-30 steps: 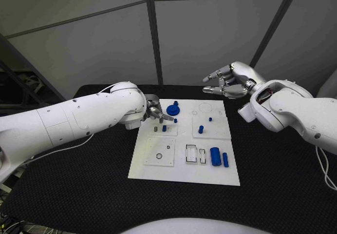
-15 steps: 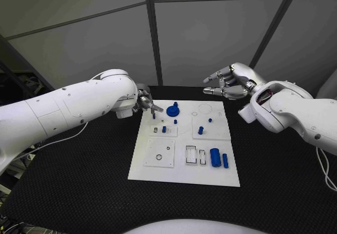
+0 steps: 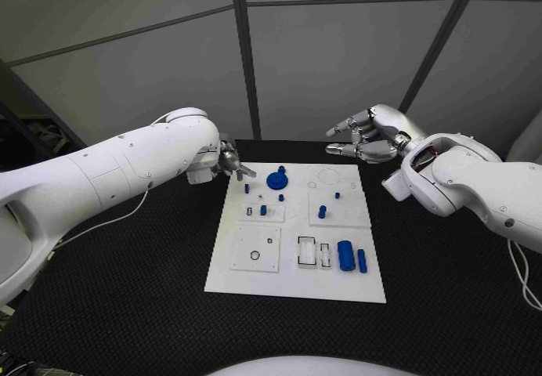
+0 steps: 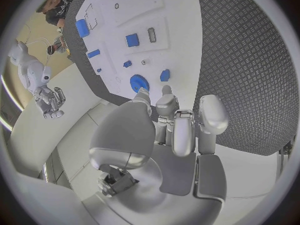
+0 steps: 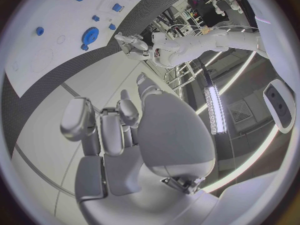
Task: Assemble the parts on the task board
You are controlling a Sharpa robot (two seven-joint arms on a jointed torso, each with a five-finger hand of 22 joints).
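Observation:
The white task board [image 3: 296, 276] lies in the middle of the black table. On it are a blue gear [image 3: 278, 181], a blue block [image 3: 263, 210], a blue peg [image 3: 322, 210], and a thick blue cylinder [image 3: 345, 254] beside a slim blue bar [image 3: 362, 257]. My left hand [image 3: 232, 163] hovers just off the board's far left corner, fingers stretched out and holding nothing. From the left wrist, the left hand [image 4: 175, 130] points toward the gear [image 4: 139, 82]. My right hand [image 3: 363, 135] hangs raised behind the far right corner, fingers apart and empty; it also shows as the right hand [image 5: 119, 130].
The black table [image 3: 124, 298] surrounds the board on all sides. Grey wall panels stand right behind its far edge. Empty cut-outs [image 3: 307, 247] and a small ring hole [image 3: 255, 252] sit in the board's near half.
My left hand has drawn back from above the board's far left part, near the gear, to just beyond the corner. The right hand has stayed where it was.

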